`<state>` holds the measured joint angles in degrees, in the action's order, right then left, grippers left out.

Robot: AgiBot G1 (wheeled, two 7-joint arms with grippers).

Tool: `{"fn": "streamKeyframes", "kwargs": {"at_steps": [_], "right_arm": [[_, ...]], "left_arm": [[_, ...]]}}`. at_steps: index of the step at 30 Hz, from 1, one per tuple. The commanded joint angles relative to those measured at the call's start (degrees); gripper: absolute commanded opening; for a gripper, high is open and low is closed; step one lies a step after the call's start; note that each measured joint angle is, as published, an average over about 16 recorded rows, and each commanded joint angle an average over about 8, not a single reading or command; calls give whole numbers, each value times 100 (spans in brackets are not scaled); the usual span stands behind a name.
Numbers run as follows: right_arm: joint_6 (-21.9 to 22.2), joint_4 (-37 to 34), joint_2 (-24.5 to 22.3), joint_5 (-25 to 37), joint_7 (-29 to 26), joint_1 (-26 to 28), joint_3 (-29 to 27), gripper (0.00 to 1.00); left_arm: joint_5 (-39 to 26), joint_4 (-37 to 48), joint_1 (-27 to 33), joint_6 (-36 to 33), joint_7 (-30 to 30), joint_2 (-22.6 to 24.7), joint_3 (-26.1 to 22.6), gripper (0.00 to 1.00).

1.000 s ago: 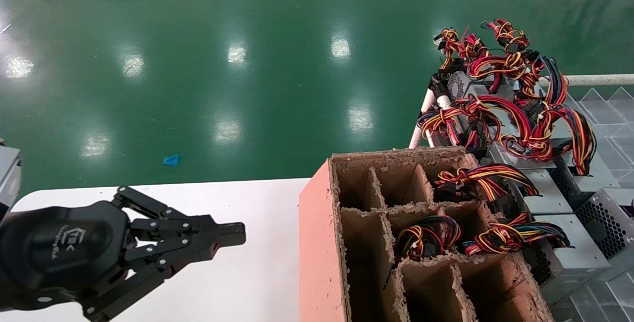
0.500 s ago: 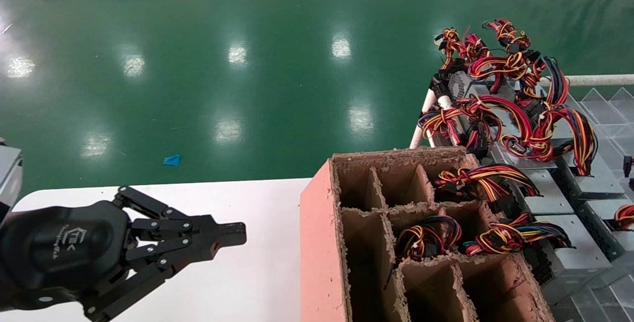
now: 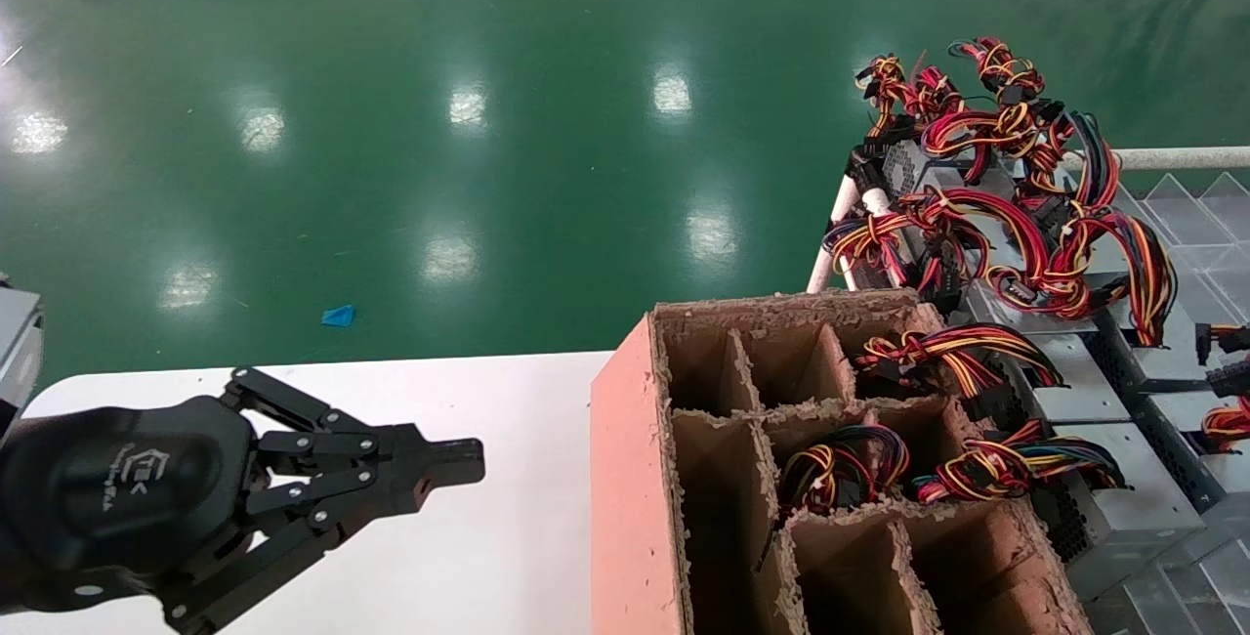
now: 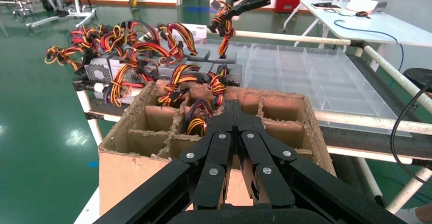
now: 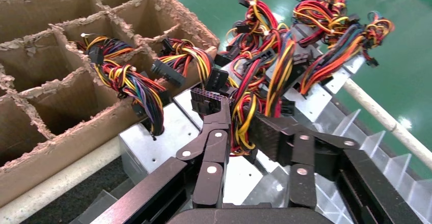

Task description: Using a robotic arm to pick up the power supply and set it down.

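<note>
My right gripper (image 5: pixel 242 124) is shut on the red, yellow and black wire bundle (image 5: pixel 239 117) of a grey power supply (image 5: pixel 244 178) on the rack. In the head view only that bundle (image 3: pixel 1229 420) and the box (image 3: pixel 1216 469) show at the right edge; the gripper itself is out of frame. The left wrist view shows the right gripper (image 4: pixel 227 11) far off, with wires (image 4: pixel 222 28) hanging from it. My left gripper (image 3: pixel 469 459) (image 4: pixel 232 107) is shut and empty over the white table (image 3: pixel 488 557).
A pink cardboard box (image 3: pixel 625 479) with paper dividers stands in front of me, several cells holding power supply wires. Power supplies (image 3: pixel 1123 508) lie on the clear-divider rack (image 3: pixel 1201 225) with a white rail (image 3: pixel 1172 158). Beyond is green floor.
At the right edge the power supply's perforated face has swung out of sight and its wire bundle and a black connector have come into view. The left arm has not moved.
</note>
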<state>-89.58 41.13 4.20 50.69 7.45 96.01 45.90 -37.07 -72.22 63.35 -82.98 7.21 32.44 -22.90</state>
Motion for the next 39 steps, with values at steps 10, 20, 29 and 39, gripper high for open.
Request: {"fn": "streamKeyframes", "kwargs": {"at_steps": [10,20,29,39], "right_arm": [[2,328,-197,-198,-275,82,-46,100],[50,686,-290,-560,-332,79,-174,100],[75,1029,184,-654,-537,-397,-579,100],[138,1469,759,-700,-792,-1002,-1057,100]], "left_arm": [[0,0,0,0,0,0,0,0],[0,0,0,0,0,0,-1,0],[1,0,0,0,0,0,-1,0],[1,0,0,0,0,0,-1,80]]}}
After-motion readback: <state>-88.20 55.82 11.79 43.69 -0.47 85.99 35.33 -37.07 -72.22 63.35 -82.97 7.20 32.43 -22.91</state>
